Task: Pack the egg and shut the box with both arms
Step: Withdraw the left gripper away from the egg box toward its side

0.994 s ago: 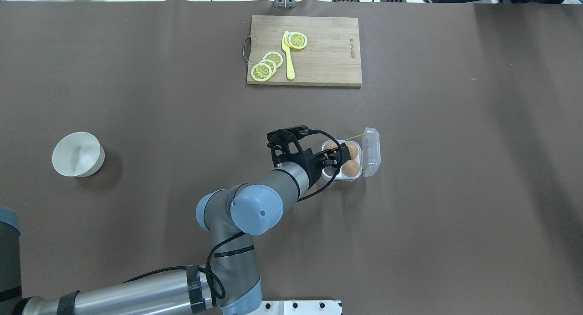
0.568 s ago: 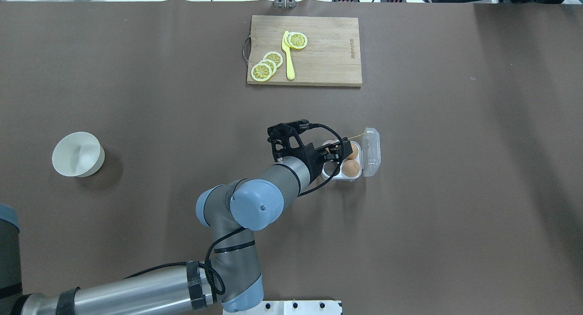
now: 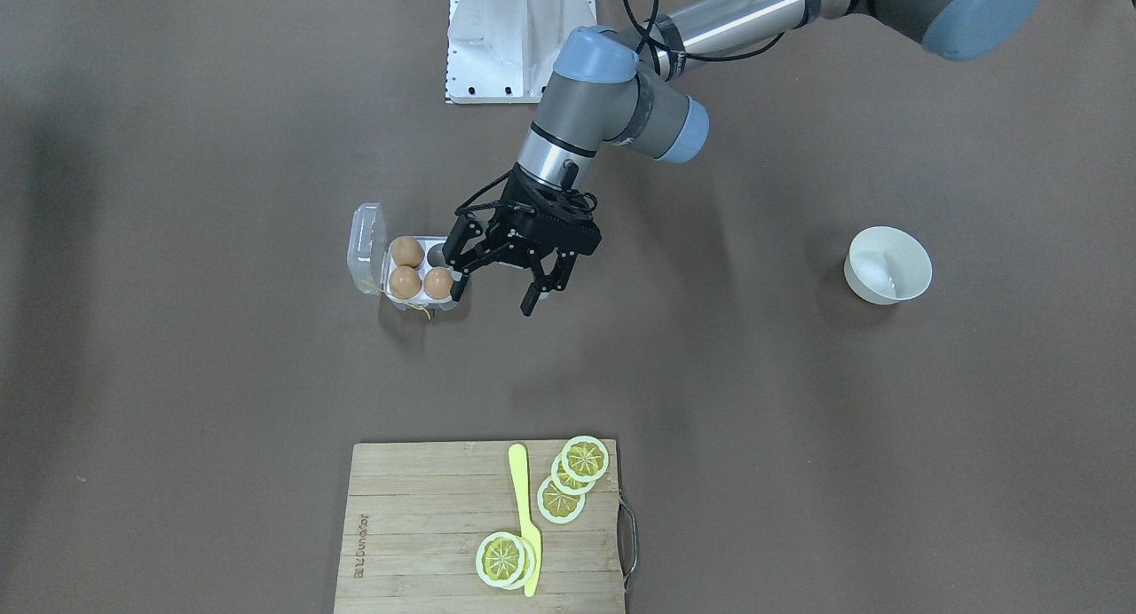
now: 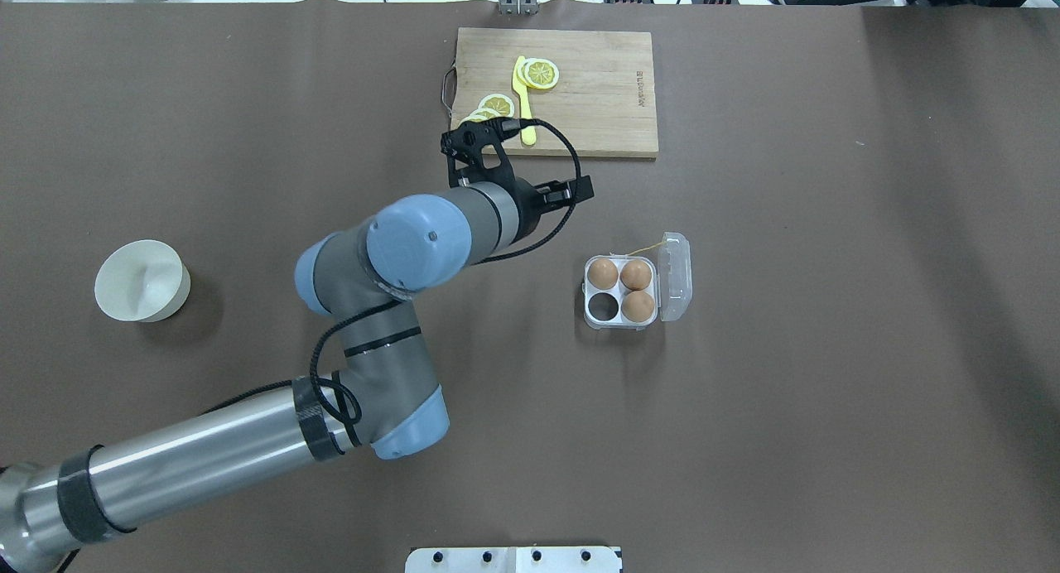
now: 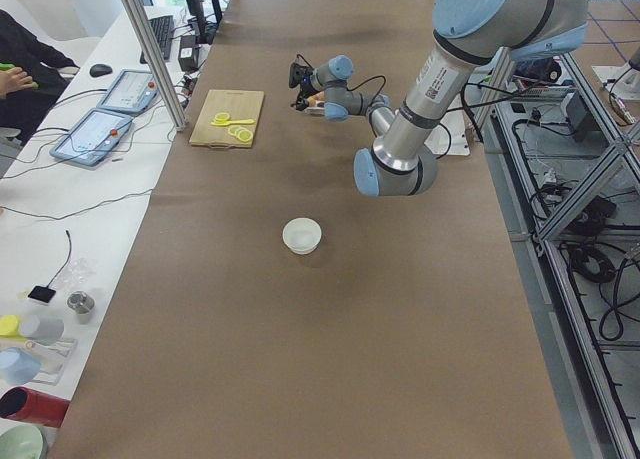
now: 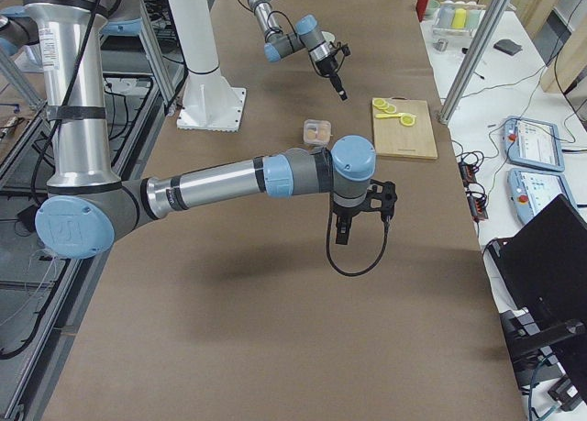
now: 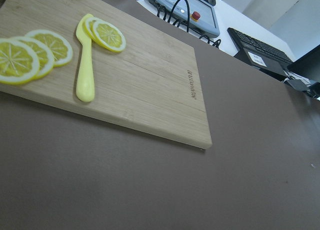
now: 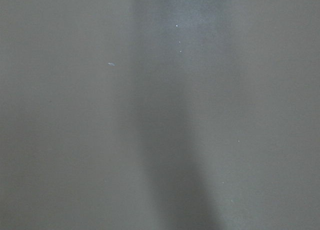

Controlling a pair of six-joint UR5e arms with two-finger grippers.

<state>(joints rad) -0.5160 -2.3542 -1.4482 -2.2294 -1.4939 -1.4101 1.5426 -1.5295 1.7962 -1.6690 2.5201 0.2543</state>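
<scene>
Left claw [image 3: 493,302] is spread wide and holds nothing; it hangs above the desk [image 4: 828,391], apart from the box [image 4: 619,290]. From overhead, its black body shows over the near left corner of the board [image 4: 580,101] and covers part of the slices [image 4: 540,74] there. Its wrist camera looks onto the board, with slices on either side of a yellow knife [image 7: 85,64] and bare desk in front. The left arm [image 4: 207,465] reaches in from the near left, its elbow bent between the bowl [image 4: 141,281] and the box.

Right claw [image 6: 363,221] shows only in the right side view, hanging from the near arm above the desk, on the box's right. I cannot tell whether it is wide or narrow. Its wrist camera gives only blurred brown desk.

The box sits on the desk right of centre. Its lid [image 4: 676,275] is open and stands along its right edge, and a yellow string [image 4: 642,249] trails from the far side. Three eggs [image 4: 636,273] lie in it, in both far cells and the near right one. The near left cell [image 4: 604,306] is empty. The white bowl stands well off to the left
</scene>
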